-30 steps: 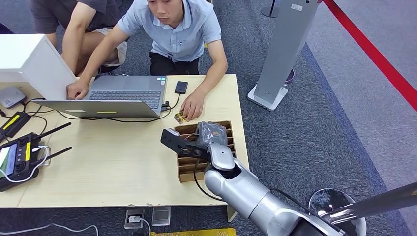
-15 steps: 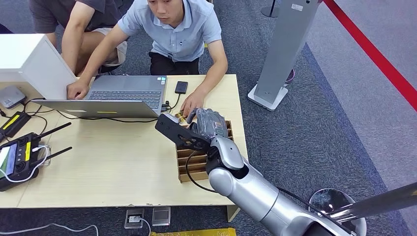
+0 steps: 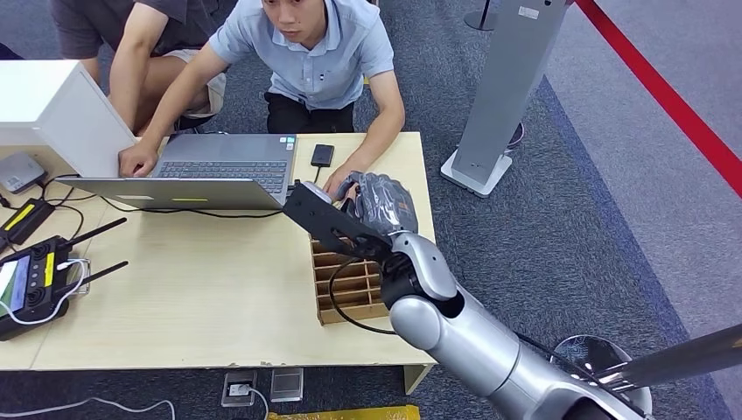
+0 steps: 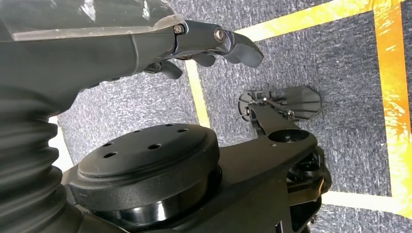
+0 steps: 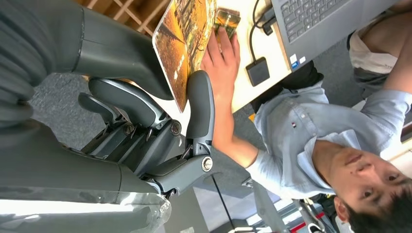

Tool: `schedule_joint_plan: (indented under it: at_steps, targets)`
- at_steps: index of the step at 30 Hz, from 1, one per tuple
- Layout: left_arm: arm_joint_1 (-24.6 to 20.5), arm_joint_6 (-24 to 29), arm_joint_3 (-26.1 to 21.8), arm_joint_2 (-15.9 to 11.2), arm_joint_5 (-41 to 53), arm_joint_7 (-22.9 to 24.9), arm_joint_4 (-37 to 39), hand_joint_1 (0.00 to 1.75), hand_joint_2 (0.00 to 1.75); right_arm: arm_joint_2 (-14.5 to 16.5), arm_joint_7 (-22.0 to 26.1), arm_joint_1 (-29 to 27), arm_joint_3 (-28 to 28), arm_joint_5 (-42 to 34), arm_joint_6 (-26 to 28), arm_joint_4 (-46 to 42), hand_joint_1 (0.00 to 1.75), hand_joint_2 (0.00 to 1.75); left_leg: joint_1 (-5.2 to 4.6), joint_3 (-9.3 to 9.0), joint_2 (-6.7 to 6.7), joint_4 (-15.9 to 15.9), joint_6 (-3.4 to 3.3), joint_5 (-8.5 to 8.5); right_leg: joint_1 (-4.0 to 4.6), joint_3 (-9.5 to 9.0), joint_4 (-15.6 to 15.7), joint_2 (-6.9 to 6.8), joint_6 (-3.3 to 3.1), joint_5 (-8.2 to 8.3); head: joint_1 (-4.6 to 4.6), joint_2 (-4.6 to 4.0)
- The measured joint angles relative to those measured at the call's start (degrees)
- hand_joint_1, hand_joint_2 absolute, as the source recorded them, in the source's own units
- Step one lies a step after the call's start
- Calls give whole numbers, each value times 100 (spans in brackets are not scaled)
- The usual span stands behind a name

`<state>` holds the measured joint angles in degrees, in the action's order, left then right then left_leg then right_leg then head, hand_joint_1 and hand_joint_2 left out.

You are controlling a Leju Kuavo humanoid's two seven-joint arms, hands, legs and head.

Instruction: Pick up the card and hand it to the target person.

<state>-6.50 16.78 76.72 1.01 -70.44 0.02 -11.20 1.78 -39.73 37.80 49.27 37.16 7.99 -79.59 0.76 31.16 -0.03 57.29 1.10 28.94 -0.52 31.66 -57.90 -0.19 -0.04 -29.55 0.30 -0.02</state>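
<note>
right hand [image 3: 376, 210] grips the card [image 5: 187, 46] between thumb and fingers, raised over the far end of the wooden slotted rack [image 3: 350, 280], just beside the person's hand [image 3: 339, 185] resting on the table [image 3: 192, 289]. left hand [image 4: 204, 46] hangs over carpet, fingers loosely curled, holding nothing.

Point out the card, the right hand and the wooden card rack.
card [image 5: 187, 39], right wrist view, on its orange printed face.
right hand [image 3: 378, 203], head view, on its wrapped back.
wooden card rack [image 3: 350, 284], head view, on a divider slat.
</note>
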Motion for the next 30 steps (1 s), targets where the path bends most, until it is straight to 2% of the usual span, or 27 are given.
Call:
schedule_joint_plan:
  at_steps: [2,5,12,19,24,30]
  targets:
    - [-2,-24,0,0,54,-3,1,0,175,-3,101,153,2,-153,67,160,175,175,0,1,0,0,0,0,0,-1,0,0,0,0,-1,0]
    - [-18,-71,2,0,155,-7,-1,0,175,66,514,503,9,-566,227,733,175,175,0,2,-2,0,1,-1,0,-2,-1,-1,0,1,-1,0]
    - [-81,-95,17,0,239,20,-1,0,175,466,1163,1235,17,-1259,496,2541,175,175,0,9,-7,0,0,-5,0,4,-4,-8,1,1,-8,0]
    - [-83,-100,81,0,259,62,1,0,175,759,1132,1775,0,-1703,799,4129,175,175,0,11,-7,0,0,-4,0,5,-2,-9,1,1,1,0]
    - [-85,-155,107,-3,259,64,1,0,175,819,1015,1927,0,-1676,1071,4728,175,175,0,7,-6,2,0,-4,0,6,-1,-7,1,1,0,0]
    - [-81,-173,114,-16,241,64,1,0,175,752,870,2099,5,-1626,1478,5242,175,175,0,4,-5,2,0,-4,0,5,-1,-3,1,2,-5,0]
